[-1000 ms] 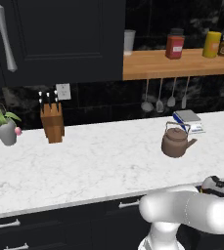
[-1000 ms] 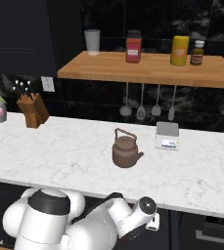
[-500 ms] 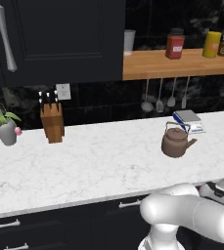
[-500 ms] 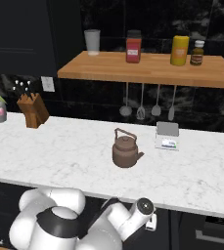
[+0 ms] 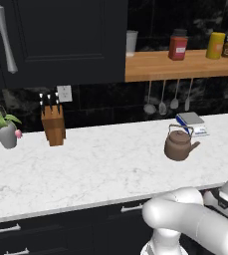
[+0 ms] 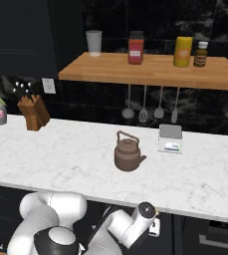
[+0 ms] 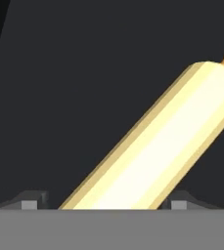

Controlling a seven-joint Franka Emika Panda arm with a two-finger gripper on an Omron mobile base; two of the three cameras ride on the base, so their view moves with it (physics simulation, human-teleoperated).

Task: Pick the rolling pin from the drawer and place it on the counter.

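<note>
Left base view, counter: the white marble counter [image 5: 85,169] is seen above black cabinet fronts with slim silver handles; a brown kettle [image 5: 178,144], a knife block [image 5: 53,124] and a potted plant [image 5: 5,127] are carried on it, well apart from one another.
Left base view, arm: the white arm [image 5: 195,224] is seen bent low at the lower right, below the counter's edge.
Right base view, counter: the kettle [image 6: 128,153] is shown near the middle, with a small kitchen scale [image 6: 171,139] just beside it toward the wall.
Right base view, shelf: a wooden shelf [image 6: 150,69] is fixed above, and a cup, a red jar and a yellow bottle [image 6: 183,51] are set on it.
Hand view, rolling pin: the rolling pin [image 7: 167,141] is seen lying against the drawer's dark interior [image 7: 74,88].
Hand view, long axis: a slant is followed from lower left to upper right, with an orange-brown handle end at the upper right corner.
Hand view, hand: the fingertips [image 7: 31,200] are seen on either side of the pin's lower end; whether the pin is touched or gripped cannot be told.
</note>
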